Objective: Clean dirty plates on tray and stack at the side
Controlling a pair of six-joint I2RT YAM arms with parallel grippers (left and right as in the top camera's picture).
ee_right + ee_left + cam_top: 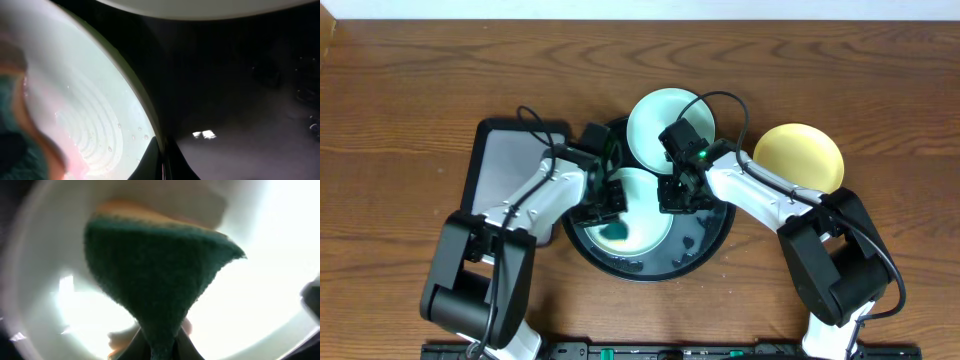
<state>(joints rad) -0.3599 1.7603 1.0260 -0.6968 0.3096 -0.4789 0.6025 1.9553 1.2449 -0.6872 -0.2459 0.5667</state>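
Note:
A pale mint plate [645, 205] lies in the round black tray [705, 245]. My left gripper [610, 215] is shut on a green and yellow sponge [155, 275] that presses on this plate [270, 255]. My right gripper [672, 198] is shut on the plate's right rim [150, 125], with the tray floor [240, 100] beside it. A second mint plate [655, 120] rests on the tray's far rim. The pale yellow plate [800, 155] sits on the table to the right of the tray.
A rectangular black-rimmed grey tray [505, 160] lies left of the round tray, under the left arm. Water drops lie on the black tray floor near its front rim. Wooden table [410, 100] surrounds everything.

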